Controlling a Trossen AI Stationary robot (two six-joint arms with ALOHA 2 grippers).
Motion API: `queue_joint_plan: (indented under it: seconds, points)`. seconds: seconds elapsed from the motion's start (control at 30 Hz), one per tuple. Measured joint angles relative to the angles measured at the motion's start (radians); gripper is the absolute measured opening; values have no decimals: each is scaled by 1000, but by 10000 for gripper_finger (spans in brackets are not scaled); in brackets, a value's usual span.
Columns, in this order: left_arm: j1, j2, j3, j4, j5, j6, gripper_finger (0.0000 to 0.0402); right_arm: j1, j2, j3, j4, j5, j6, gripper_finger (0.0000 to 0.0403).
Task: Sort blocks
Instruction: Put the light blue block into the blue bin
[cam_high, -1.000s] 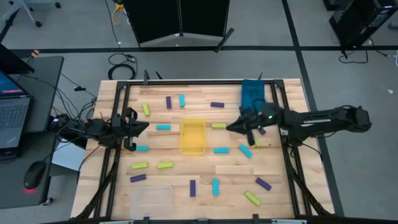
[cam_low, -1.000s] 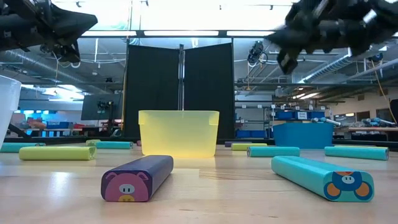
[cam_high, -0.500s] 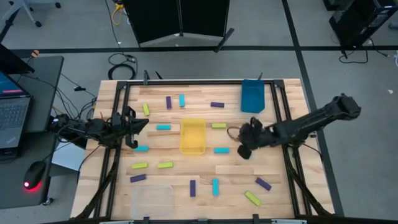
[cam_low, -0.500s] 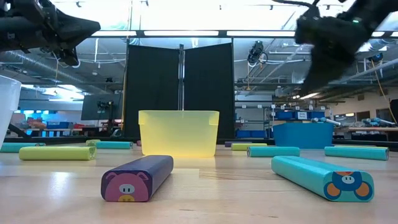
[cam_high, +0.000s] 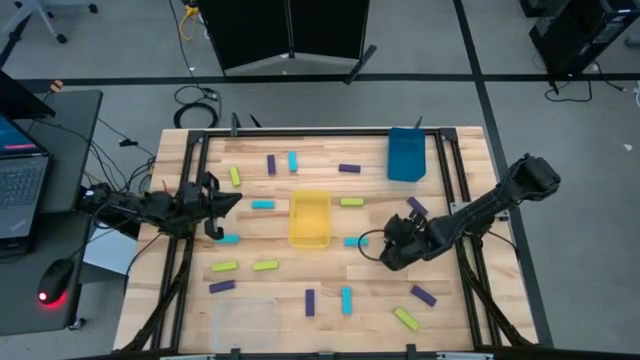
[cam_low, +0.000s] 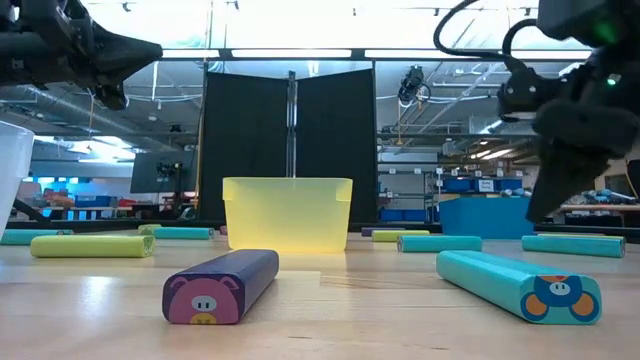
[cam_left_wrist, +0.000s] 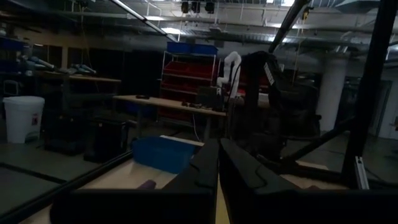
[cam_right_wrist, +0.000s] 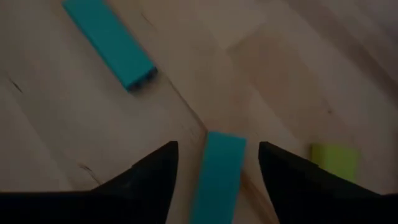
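We see the blocks (cam_high: 264, 265) scattered flat across the tabletop (cam_high: 370, 280) in cyan, yellow-green and purple, lying around a yellow bin (cam_high: 310, 219) at centre, with a blue bin (cam_high: 405, 155) at the far edge and a clear bin (cam_high: 243, 321) at the near edge.

The right gripper (cam_high: 388, 252) is low over the tabletop to the right of the yellow bin. In its wrist view the fingers (cam_right_wrist: 149, 180) stand wide apart with a cyan block (cam_right_wrist: 219, 174) lying lengthwise between them, not yet held. A second cyan block (cam_right_wrist: 109, 40) and a yellow-green block (cam_right_wrist: 334, 160) lie nearby on the wood.

The left gripper (cam_high: 212, 207) hangs above the left side of the tabletop, fingers (cam_left_wrist: 205, 174) pressed together, holding nothing that we can see.

Handling, as we judge it: the blocks look like stiff, light bars with smooth faces, so probably a bit slippery but not fragile. We would take the cyan block across its narrow width, near the middle of its length, so it does not swing or tip when lifted. Fingers should straddle both long sides evenly; a grip near one end could let it pivot out.
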Motion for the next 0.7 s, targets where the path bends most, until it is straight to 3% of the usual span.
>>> queue_joint_plan:
  seconds: [0.17, 0.33, 0.53, 0.7]
  points:
    - [0, 0, 0, -20, 0, 0, 23, 18, 62, 0, -18, -1, 51, 259]
    - [0, 0, 0, -20, 0, 0, 23, 19, 121, 2, -8, -1, 68, 254]
    - [0, 0, 0, -21, 1, 0, 23, 21, 157, 4, 1, 1, 99, 220]
    - [0, 0, 0, -21, 1, 0, 23, 22, 143, 2, 14, -18, 100, 162]
